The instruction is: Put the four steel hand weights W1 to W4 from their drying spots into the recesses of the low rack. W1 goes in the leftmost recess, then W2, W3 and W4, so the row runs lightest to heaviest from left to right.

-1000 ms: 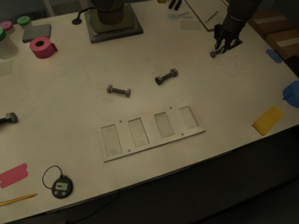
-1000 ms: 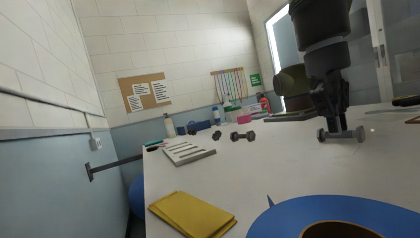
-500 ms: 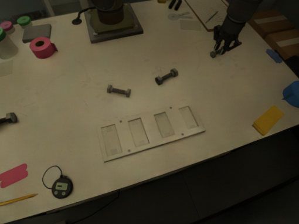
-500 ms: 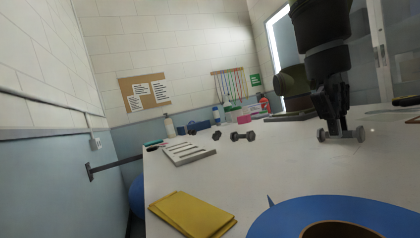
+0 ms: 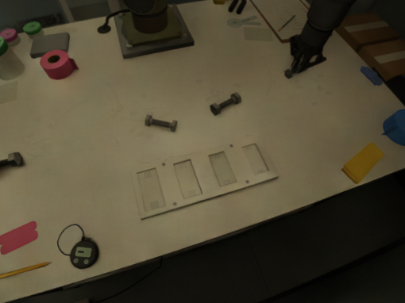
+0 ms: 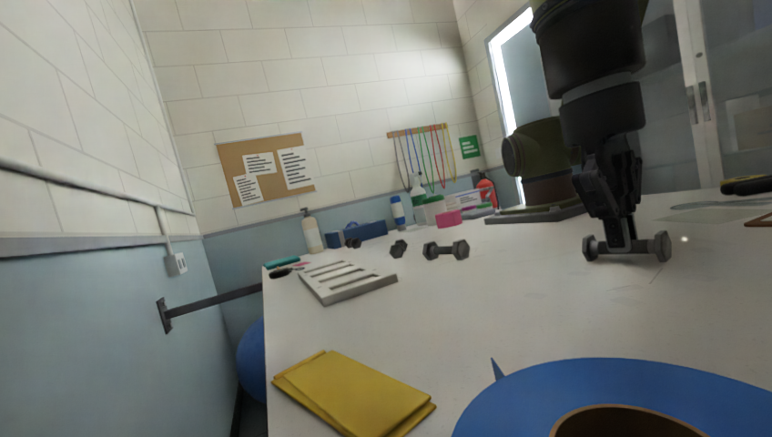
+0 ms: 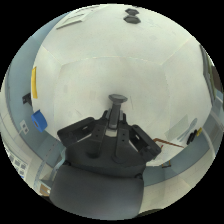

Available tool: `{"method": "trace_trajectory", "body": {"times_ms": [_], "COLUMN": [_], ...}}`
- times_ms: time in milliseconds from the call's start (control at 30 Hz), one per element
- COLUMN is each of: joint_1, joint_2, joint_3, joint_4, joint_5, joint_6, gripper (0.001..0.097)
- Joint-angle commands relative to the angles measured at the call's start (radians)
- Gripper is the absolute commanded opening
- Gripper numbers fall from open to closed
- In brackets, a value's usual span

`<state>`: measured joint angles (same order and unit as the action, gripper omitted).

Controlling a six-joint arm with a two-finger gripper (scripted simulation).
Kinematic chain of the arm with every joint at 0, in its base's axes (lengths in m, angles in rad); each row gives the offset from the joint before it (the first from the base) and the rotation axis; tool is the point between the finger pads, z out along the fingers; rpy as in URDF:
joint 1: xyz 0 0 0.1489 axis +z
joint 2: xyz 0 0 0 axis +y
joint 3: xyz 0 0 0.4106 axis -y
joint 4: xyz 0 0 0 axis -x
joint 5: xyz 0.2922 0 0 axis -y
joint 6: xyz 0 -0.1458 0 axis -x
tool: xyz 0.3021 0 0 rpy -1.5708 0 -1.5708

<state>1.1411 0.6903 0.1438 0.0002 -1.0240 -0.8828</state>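
At the table's far right, a small steel hand weight rests on the tabletop with its bar gripped between the fingers of my gripper, which is closed around it. Two more weights lie mid-table, one right of the other. Another weight sits at the left edge. The low white rack lies near the front edge, and all of its recesses are empty.
The robot's base plate stands at the back. A pink tape roll and jars sit far left. A clipboard lies behind my gripper, a yellow pad and blue tape roll at the right edge, and a timer front left.
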Motion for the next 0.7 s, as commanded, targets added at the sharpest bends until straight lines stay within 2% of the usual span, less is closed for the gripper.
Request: {"method": "trace_trajectory", "body": {"times_ms": [0, 133, 467, 667], "joint_1": [0.0, 0.0, 0.0, 0.0], "joint_2": [0.0, 0.0, -0.001, -0.012], "joint_3": [0.0, 0.0, 0.001, 0.014], "joint_4": [0.0, 0.0, 0.0, 0.0], "joint_5": [0.001, 0.001, -0.001, -0.024], "joint_6": [0.0, 0.0, 0.0, 0.0], "gripper": [0.015, 0.008, 0.008, 0.008]}}
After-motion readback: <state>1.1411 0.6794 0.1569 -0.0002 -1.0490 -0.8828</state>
